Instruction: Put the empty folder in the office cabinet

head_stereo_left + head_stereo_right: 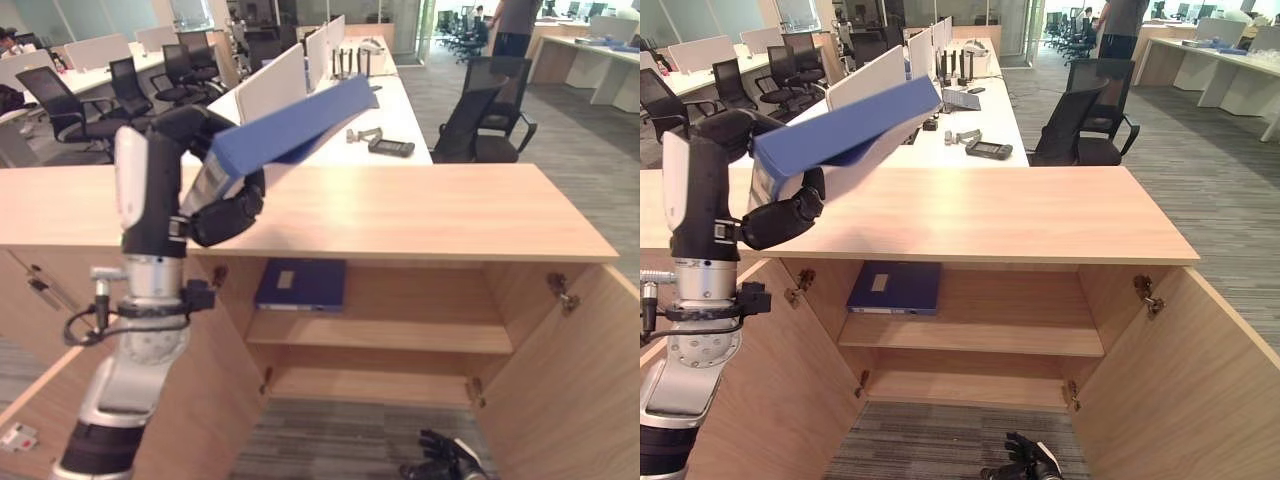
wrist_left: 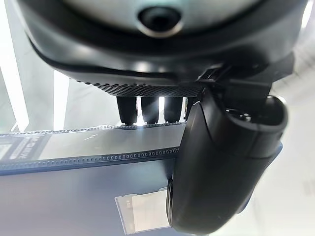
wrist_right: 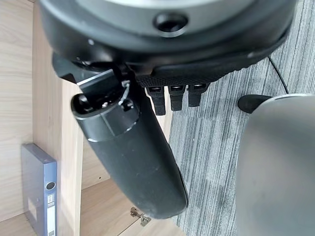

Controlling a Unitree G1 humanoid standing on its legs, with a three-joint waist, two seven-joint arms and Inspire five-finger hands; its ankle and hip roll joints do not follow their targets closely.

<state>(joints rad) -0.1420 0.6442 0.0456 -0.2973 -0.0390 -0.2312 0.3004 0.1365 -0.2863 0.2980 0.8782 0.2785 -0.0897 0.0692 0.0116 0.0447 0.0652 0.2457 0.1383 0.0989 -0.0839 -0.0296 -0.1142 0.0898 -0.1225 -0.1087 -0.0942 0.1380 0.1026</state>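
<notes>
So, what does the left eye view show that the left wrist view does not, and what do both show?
The left eye view alone shows the open cabinet, a second blue folder lying on its upper shelf, and the right hand low near the floor. The left wrist view alone shows, from close, the white label on the held folder. Both show the left hand gripping the blue folder.

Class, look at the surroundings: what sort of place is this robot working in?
Most likely an open-plan office: rows of white desks with dividers, black swivel chairs, and a wooden cabinet storing a blue folder.
</notes>
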